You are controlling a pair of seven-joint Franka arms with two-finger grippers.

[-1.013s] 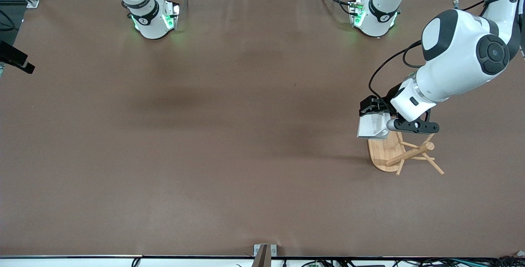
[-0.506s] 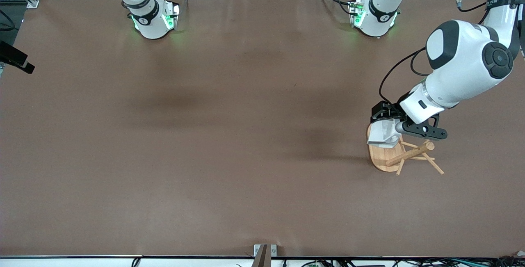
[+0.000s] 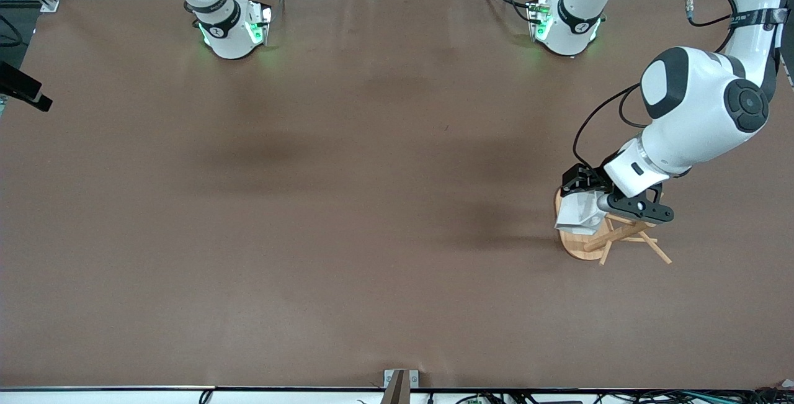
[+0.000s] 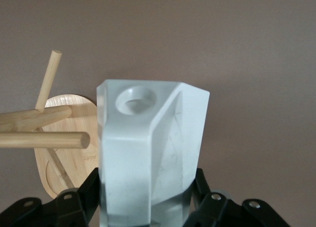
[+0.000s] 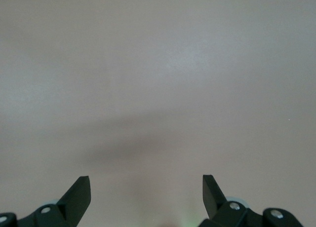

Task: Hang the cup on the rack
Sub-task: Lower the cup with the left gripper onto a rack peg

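My left gripper [image 3: 586, 200] is shut on the cup [image 3: 578, 216], a white faceted mug, and holds it over the rack's oval bamboo base [image 3: 575, 246], close beside the post and pegs [image 3: 622, 232]. In the left wrist view the cup [image 4: 148, 153] sits between the black fingers of the left gripper [image 4: 148, 190]. Its handle hole [image 4: 136, 98] points toward the camera. A rack peg tip [image 4: 79, 139] lies just beside the cup's side, not in the hole. The rack base [image 4: 79, 163] shows under it. My right gripper [image 5: 146, 187] is open and empty over bare table.
The brown table [image 3: 347, 205] carries only the rack, toward the left arm's end. The arm bases [image 3: 226, 25] [image 3: 564, 22] stand along the edge farthest from the front camera. The right arm waits, its hand at the left edge of the front view.
My left gripper has carried the cup lower and closer to the rack's post, from above the base's edge to over the base. The right arm has not moved.
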